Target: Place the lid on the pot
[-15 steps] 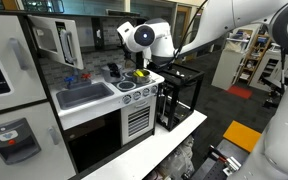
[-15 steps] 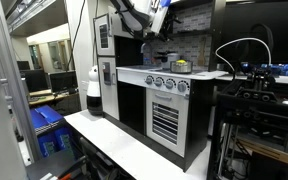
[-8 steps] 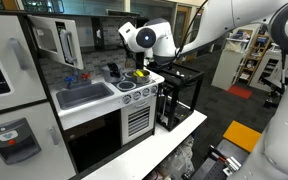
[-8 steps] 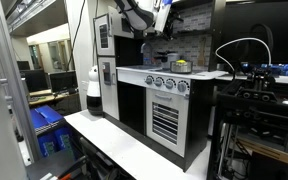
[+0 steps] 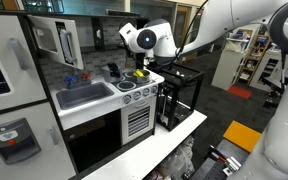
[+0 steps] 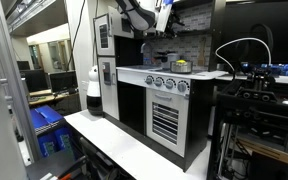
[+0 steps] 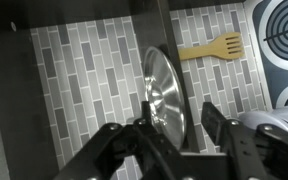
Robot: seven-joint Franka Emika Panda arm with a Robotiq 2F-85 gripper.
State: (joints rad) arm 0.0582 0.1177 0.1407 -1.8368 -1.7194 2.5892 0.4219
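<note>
In the wrist view the round silver lid (image 7: pixel 166 90) lies flat on a shelf between my gripper's (image 7: pixel 179 115) two fingers, which are partly closed on it. It rests in front of the grey tiled back wall. The small pot with yellow inside (image 5: pixel 140 73) sits on the toy stove, just below and beside my wrist; it also shows in the other exterior view (image 6: pixel 181 65). A grey rounded edge at the lower right of the wrist view may be the pot, but I cannot tell.
A taller silver and dark vessel (image 5: pixel 113 71) stands on the stove next to the pot. The sink (image 5: pixel 84 95) lies beside the stove. A yellow spatula (image 7: pixel 212 48) lies by the tiled wall, and a burner (image 7: pixel 284 30) is near it. A black frame (image 5: pixel 179 95) stands next to the toy kitchen.
My wrist has shifted very slightly above the stove. Nothing else has visibly moved.
</note>
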